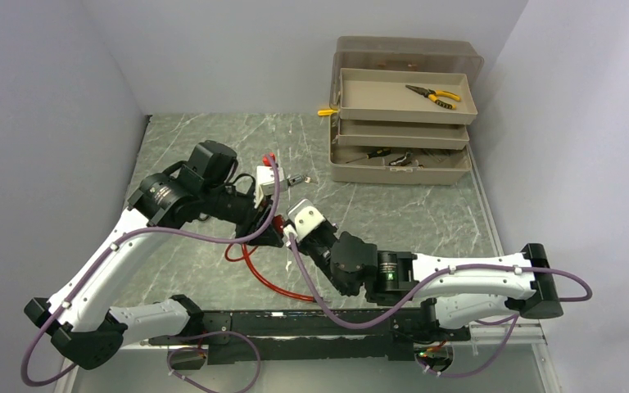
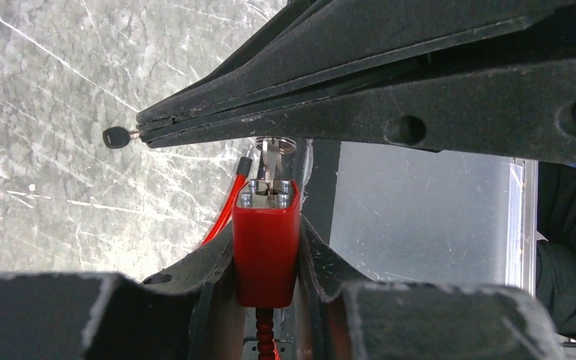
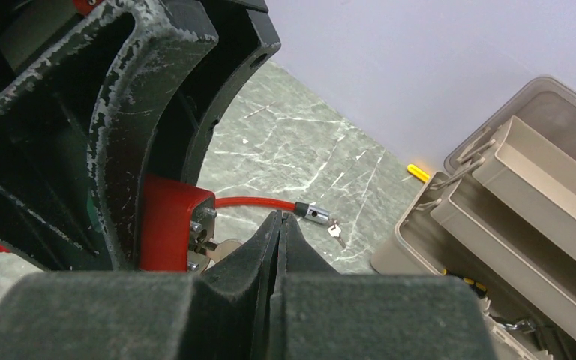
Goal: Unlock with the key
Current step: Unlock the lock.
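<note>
The red lock body (image 2: 265, 259) sits clamped between the fingers of my left gripper (image 2: 267, 225), keyhole face pointing away from the wrist. My right gripper (image 3: 280, 226) is shut beside the silver key (image 3: 223, 248), whose blade (image 2: 273, 171) is in the keyhole. From above, the two grippers meet tip to tip at mid-table, left (image 1: 269, 232) and right (image 1: 290, 231). The red cable (image 1: 255, 268) loops from the lock onto the table. Its free end, a metal ferrule (image 3: 315, 214) with a small spare key (image 3: 337, 233), lies beyond the lock.
An open tan tiered toolbox (image 1: 401, 168) stands at the back right, with pliers (image 1: 432, 96) in its top tray and tools in the bottom one. A yellow-handled tool (image 1: 326, 112) lies beside it. Walls close in both sides.
</note>
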`<action>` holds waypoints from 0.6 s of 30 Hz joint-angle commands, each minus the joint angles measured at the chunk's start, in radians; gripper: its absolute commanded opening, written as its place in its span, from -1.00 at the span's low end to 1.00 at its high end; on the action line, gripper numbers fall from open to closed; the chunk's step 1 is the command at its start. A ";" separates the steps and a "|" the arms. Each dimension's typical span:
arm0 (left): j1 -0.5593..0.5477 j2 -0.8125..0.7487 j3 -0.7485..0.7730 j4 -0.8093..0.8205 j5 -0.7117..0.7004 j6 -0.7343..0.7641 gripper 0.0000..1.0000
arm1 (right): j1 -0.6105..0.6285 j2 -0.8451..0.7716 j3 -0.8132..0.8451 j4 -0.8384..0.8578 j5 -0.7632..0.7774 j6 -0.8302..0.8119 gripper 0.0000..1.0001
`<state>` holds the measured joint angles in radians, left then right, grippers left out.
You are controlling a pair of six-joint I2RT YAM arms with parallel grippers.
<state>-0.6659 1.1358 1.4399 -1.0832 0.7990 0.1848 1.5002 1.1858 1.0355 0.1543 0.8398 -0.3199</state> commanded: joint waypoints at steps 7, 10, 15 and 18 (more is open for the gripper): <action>0.023 -0.030 0.011 0.062 0.055 -0.023 -1.00 | 0.039 0.043 -0.027 0.134 0.013 -0.003 -1.00; 0.030 -0.034 0.008 0.065 0.063 -0.028 -1.00 | 0.051 0.060 -0.027 0.142 0.013 -0.003 -1.00; 0.035 -0.036 0.010 0.068 0.067 -0.028 -1.00 | 0.075 0.098 -0.023 0.155 -0.004 0.008 -1.00; 0.035 -0.036 0.012 0.070 0.070 -0.029 -1.00 | 0.088 0.120 -0.018 0.174 -0.024 0.023 -1.00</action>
<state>-0.6361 1.1114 1.4338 -1.1427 0.8143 0.1696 1.5440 1.2598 1.0187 0.3027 0.9134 -0.3252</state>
